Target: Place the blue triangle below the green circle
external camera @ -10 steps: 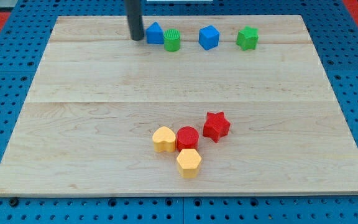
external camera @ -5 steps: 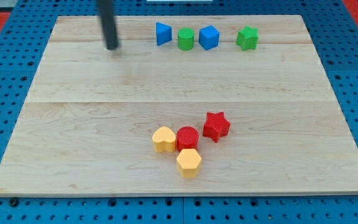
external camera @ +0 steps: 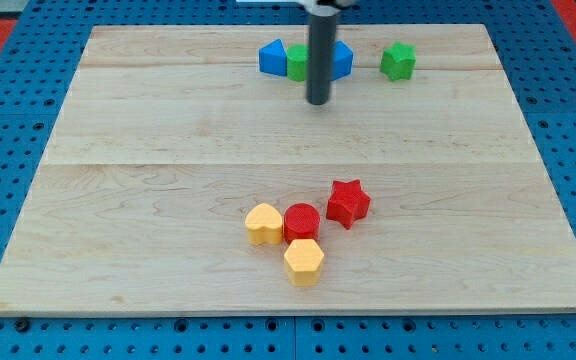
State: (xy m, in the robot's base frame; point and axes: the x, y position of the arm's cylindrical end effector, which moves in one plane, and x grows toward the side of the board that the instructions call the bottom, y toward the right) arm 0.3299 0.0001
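The blue triangle (external camera: 272,57) sits near the board's top edge, touching the left side of the green circle (external camera: 296,63). My rod stands in front of the green circle and hides part of it and part of the blue cube (external camera: 342,58) to its right. My tip (external camera: 318,101) rests on the board just below the green circle and the blue cube, to the lower right of the blue triangle.
A green star (external camera: 399,61) lies right of the blue cube. Lower on the wooden board (external camera: 118,200) is a cluster: a red star (external camera: 348,203), a red circle (external camera: 301,221), a yellow heart (external camera: 263,224) and a yellow hexagon (external camera: 304,261).
My tip has swung from the board's upper left to below the green circle. The blue triangle has shifted a little to the right and turned.
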